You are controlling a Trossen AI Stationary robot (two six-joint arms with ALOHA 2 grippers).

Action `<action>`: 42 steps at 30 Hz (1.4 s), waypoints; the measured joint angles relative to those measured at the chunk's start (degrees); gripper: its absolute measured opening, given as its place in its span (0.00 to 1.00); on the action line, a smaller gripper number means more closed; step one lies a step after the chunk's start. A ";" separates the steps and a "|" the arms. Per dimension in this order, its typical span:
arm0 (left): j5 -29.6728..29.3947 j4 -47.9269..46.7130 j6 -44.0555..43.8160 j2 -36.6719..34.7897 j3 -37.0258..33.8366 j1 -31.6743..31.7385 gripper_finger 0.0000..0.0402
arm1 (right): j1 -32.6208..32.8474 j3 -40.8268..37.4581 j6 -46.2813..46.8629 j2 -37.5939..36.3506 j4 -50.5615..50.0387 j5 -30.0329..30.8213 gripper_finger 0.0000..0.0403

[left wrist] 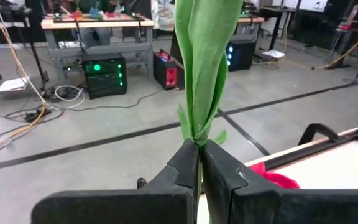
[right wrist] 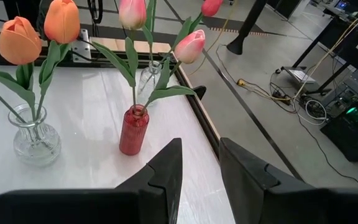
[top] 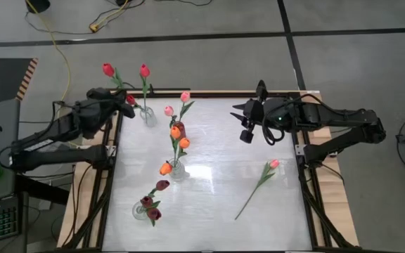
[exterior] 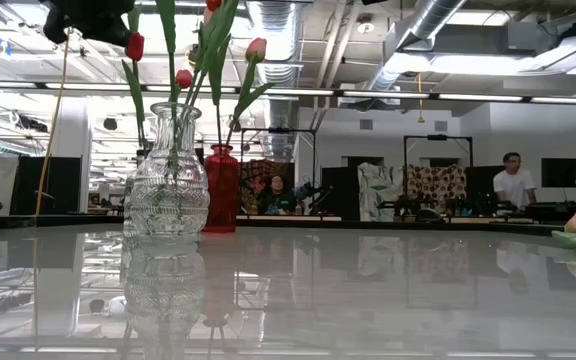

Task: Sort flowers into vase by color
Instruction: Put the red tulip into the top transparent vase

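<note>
- Left gripper (top: pixel 120 96) sits at the table's (top: pixel 209 211) far-left corner, just beside the clear vase (top: pixel 148 116) with red tulips; fingers pinched tight on a green stem (left wrist: pixel 199 93), leaves rising straight from between them.
- The bloom on that stem is likely the red tulip (top: pixel 108 69) out past the table edge; the wrist view cuts the head off, so not certain.
- A second red tulip (top: pixel 144 71) stands in the clear vase, with another red head (top: pixel 131 100) low, near the left gripper.
- Red vase (right wrist: pixel 133 130) stands just beyond the clear vase, towards table centre; it holds pink tulips (right wrist: pixel 189 46).
- Next down the line from the red vase: a clear vase with orange tulips (top: pixel 176 132).
- Nearest the front edge, farthest from the red-tulip vase: a clear vase with dark maroon tulips (top: pixel 152 204).
- One pink tulip (top: pixel 273 164) lies flat on the table, well apart from the clear vase, on the right side, stem pointing to the front.
- Right gripper (top: pixel 247 120) hangs over the far-right part of the table, well apart from the clear vase; fingers parted, nothing between them.
- Low view: a cut-glass vase (exterior: pixel 167 180) close up.
</note>
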 joint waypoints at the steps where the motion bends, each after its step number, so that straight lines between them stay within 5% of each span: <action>1: 0.73 0.03 0.00 0.32 0.00 0.67 0.00 | 0.00 0.00 0.00 0.00 0.01 0.00 0.33; 15: 9.81 6.21 2.82 5.65 -0.02 9.77 0.00 | 0.00 0.00 0.03 0.00 -0.03 0.01 0.33; 42: 11.30 2.21 2.51 6.66 -0.02 11.23 0.01 | 0.00 0.00 0.17 0.00 -0.08 0.04 0.33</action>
